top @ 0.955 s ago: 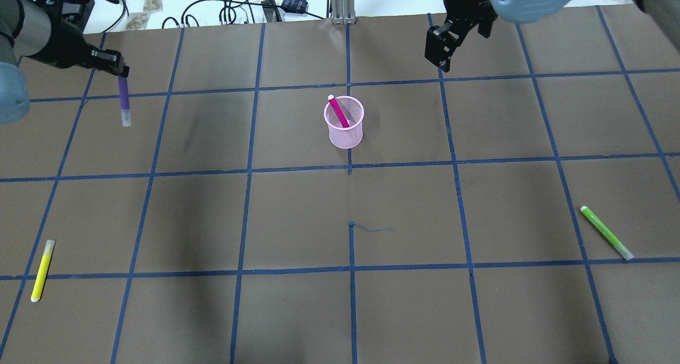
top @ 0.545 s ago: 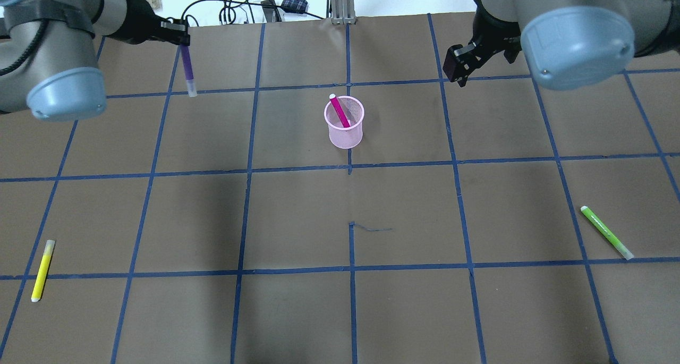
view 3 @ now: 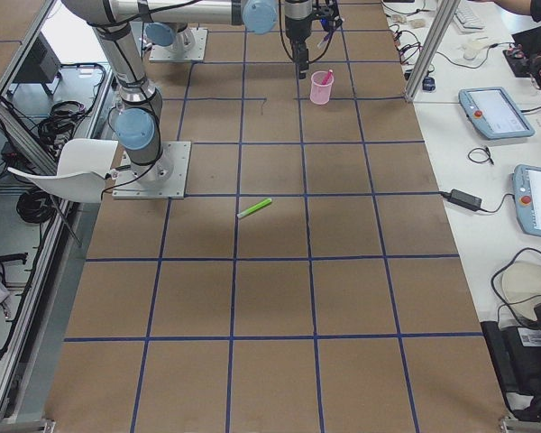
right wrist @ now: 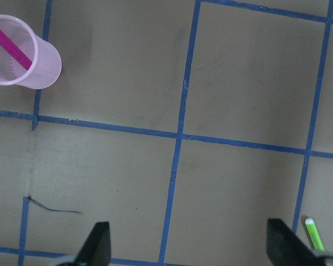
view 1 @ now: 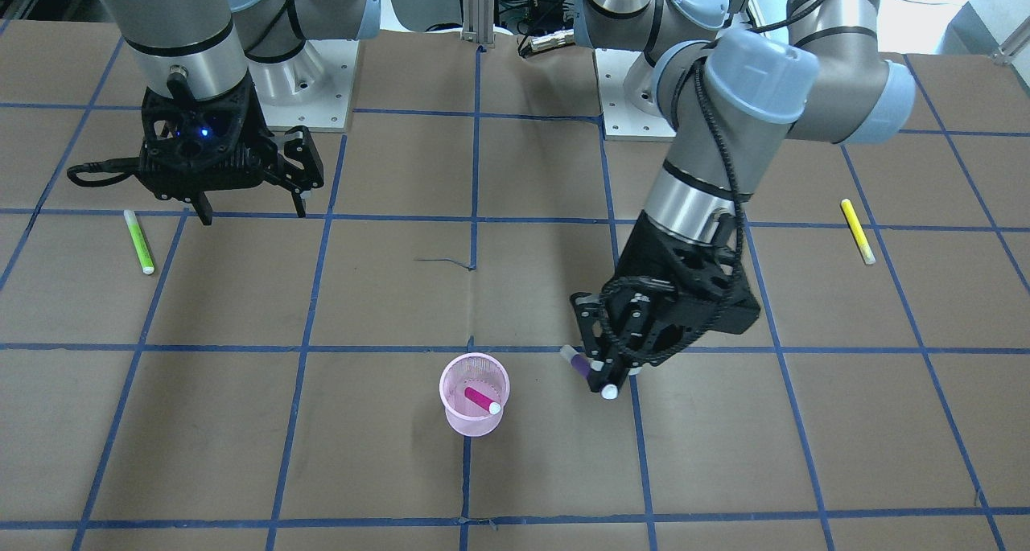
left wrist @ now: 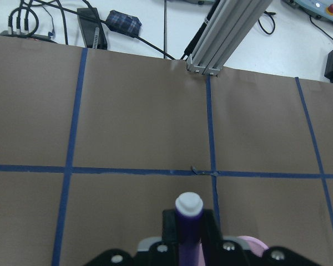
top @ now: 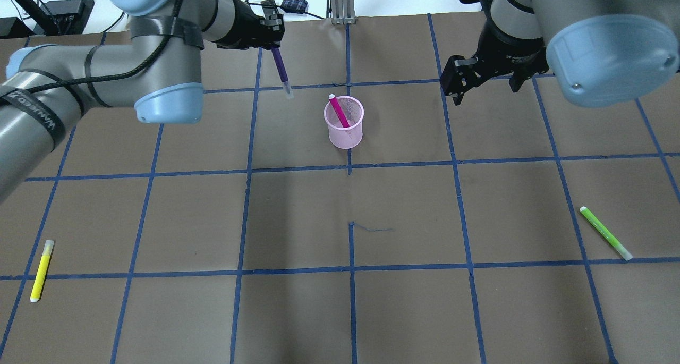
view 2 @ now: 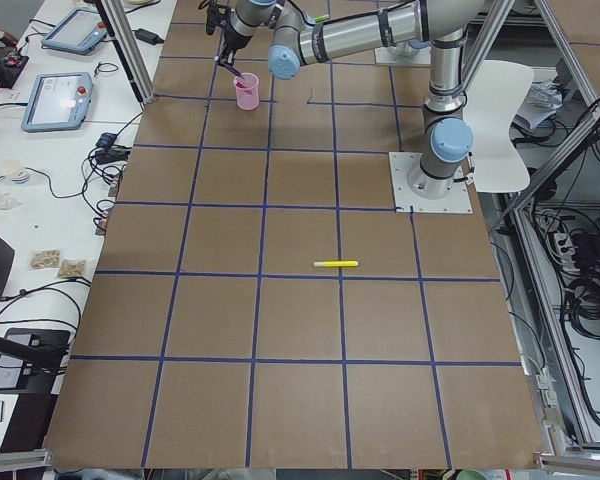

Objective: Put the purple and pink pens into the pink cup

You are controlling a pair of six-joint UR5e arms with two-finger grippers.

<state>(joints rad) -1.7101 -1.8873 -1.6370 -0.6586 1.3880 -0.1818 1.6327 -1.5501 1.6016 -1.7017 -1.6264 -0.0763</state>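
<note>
The pink mesh cup (top: 346,137) stands upright at the table's far middle, with the pink pen (top: 338,111) leaning inside it. My left gripper (top: 272,34) is shut on the purple pen (top: 280,69), which hangs tip-down above the table, just left of the cup and apart from it. The front view shows the purple pen (view 1: 578,363) beside the cup (view 1: 467,422). In the left wrist view the pen's cap (left wrist: 188,206) sticks up between the jaws. My right gripper (top: 484,87) is open and empty, right of the cup.
A yellow pen (top: 41,271) lies at the near left. A green pen (top: 605,232) lies at the near right. An aluminium post (top: 342,2) and cables sit beyond the table's far edge. Blue tape lines grid the brown table.
My left arm has swung right with the purple pen, from the far left to just beside the cup. My right gripper has shifted slightly right and nearer, staying open.
</note>
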